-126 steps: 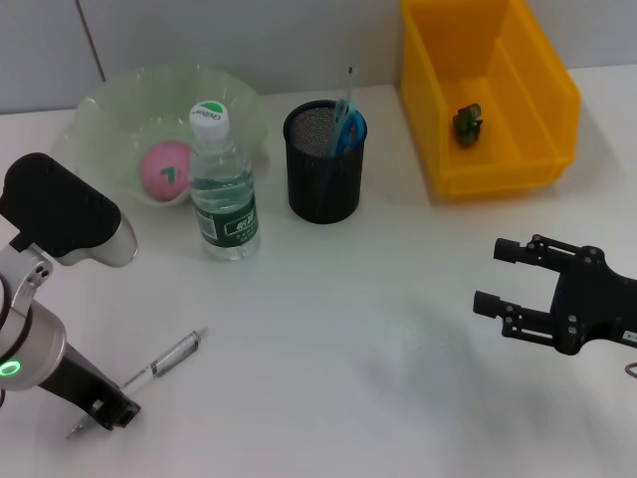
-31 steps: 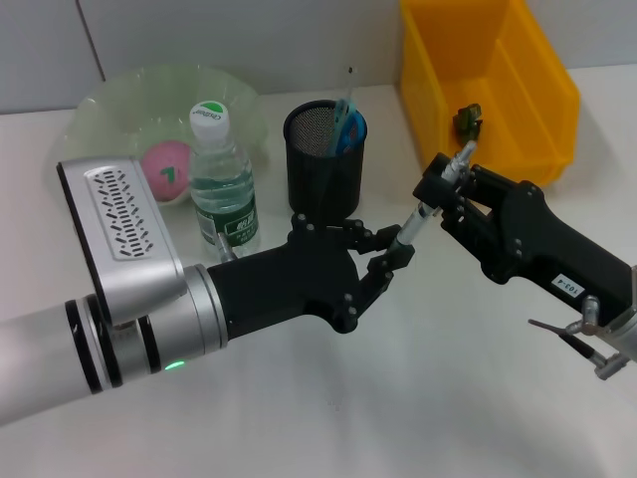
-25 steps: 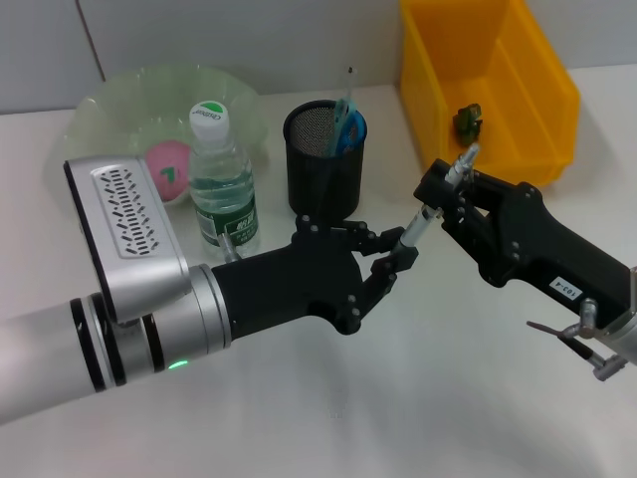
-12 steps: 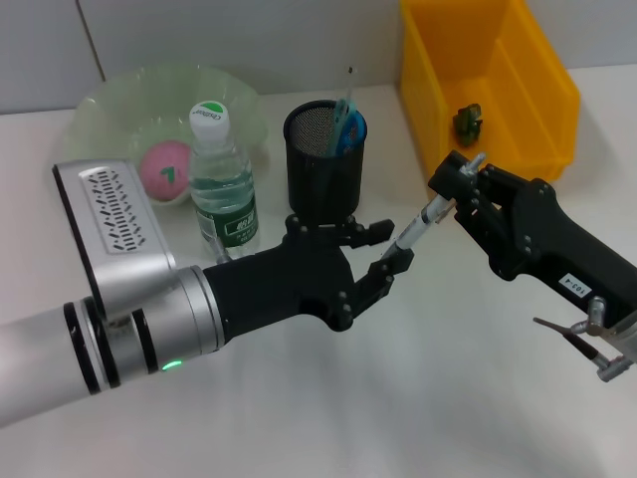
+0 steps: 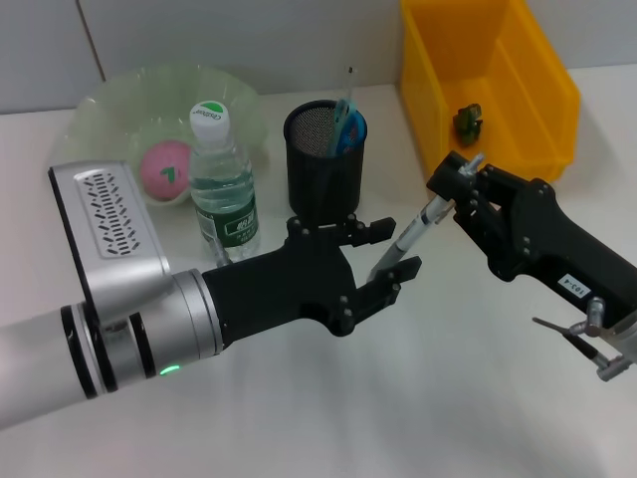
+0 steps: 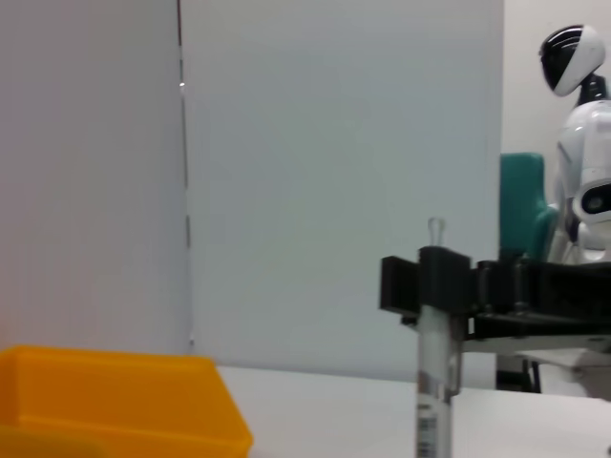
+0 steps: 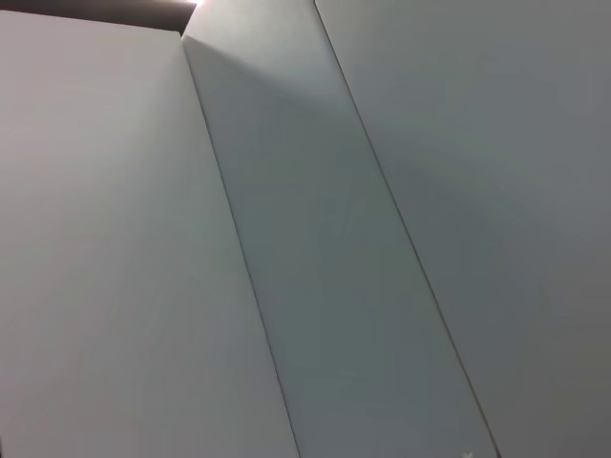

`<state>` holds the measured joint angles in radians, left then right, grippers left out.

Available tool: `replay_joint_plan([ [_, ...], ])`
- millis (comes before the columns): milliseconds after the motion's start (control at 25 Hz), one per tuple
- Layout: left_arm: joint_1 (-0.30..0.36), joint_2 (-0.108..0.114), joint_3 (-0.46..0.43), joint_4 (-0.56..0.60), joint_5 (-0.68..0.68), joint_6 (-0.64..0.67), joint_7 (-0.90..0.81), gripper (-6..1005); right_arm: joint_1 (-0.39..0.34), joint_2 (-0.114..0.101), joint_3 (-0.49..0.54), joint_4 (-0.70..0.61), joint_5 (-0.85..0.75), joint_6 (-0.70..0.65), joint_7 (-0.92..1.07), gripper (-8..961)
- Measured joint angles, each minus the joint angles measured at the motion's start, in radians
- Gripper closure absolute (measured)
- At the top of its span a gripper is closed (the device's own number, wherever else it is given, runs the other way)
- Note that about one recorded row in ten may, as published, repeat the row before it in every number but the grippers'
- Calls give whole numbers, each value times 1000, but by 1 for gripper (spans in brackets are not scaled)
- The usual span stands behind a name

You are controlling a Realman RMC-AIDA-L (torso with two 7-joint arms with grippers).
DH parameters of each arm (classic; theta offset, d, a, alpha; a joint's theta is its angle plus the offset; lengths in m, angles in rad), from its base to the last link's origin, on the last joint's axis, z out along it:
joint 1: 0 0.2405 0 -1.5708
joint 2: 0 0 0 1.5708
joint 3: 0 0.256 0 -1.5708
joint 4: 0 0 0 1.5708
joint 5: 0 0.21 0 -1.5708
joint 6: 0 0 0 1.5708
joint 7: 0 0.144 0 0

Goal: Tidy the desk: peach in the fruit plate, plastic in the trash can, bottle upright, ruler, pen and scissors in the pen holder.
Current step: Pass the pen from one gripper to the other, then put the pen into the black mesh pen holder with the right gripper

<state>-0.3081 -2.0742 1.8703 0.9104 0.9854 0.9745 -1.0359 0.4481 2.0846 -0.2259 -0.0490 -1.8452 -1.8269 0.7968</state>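
A clear pen (image 5: 418,227) hangs tilted above the table, and my right gripper (image 5: 453,184) is shut on its upper end. My left gripper (image 5: 388,249) is open around the pen's lower tip, its fingers apart from it. In the left wrist view the pen (image 6: 434,382) stands upright, clamped by the right gripper's black fingers (image 6: 430,281). The pink peach (image 5: 164,167) lies in the green fruit plate (image 5: 109,105). The bottle (image 5: 221,184) stands upright. Blue scissors (image 5: 346,124) and a thin ruler (image 5: 349,85) stand in the black mesh pen holder (image 5: 323,174). Green plastic (image 5: 468,121) lies in the yellow trash can (image 5: 542,80).
The bottle and pen holder stand close behind my left arm. The trash can's yellow wall (image 6: 115,401) also shows in the left wrist view. The right wrist view shows only a grey wall. Open white tabletop (image 5: 418,398) lies in front of both arms.
My left gripper has opened and let go of the pen's lower end. The right gripper has closed on the pen, which has risen well off the table.
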Motion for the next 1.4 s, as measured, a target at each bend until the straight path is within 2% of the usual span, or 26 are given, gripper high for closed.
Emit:
replay_joint_plan([
  [120, 0, 1, 1, 0, 0, 9, 4, 576, 0, 0, 5, -4, 0, 8, -19, 803],
  [160, 5, 4, -6, -2, -1, 65, 6, 576, 0, 0, 5, -4, 0, 8, -19, 801],
  [320, 18, 5, -32, -9, 0, 115, 6, 575, 5, -1, 26, -24, 2, 21, -47, 794],
  [480, 23, 7, -84, -54, 5, 186, 9, 484, 25, -1, 51, -67, 3, 26, -58, 786],
  [520, 23, 7, -84, -54, 5, 186, 9, 461, 54, -2, 71, -85, 7, 31, -100, 784],
  [560, 25, 7, -135, -118, 1, 210, 18, 438, 54, -2, 71, -85, 7, 31, -100, 782],
  [680, 26, 5, -166, -164, -1, 226, 26, 370, 114, -4, 85, -90, 24, 59, -197, 776],
  [720, 26, 5, -166, -164, -1, 226, 26, 347, 163, -4, 85, -95, 29, 104, -223, 774],
  [760, 26, 5, -166, -164, -1, 226, 26, 324, 163, -4, 85, -95, 29, 104, -223, 772],
  [800, 26, 3, -195, -225, -2, 262, 44, 301, 191, -4, 85, -97, 29, 138, -228, 770],
  [920, 27, 2, -198, -244, -2, 275, 56, 233, 281, 0, 85, -85, 31, 276, -264, 764],
  [1000, 28, 2, -199, -251, -2, 279, 60, 187, 298, 1, 85, -76, 31, 306, -274, 760],
  [1120, 27, 3, -202, -254, -2, 281, 61, 187, 351, 2, 76, -52, 32, 397, -283, 754],
  [1400, 11, 5, -203, -264, -2, 282, 61, 187, 402, 2, 69, -34, 24, 527, -287, 741],
])
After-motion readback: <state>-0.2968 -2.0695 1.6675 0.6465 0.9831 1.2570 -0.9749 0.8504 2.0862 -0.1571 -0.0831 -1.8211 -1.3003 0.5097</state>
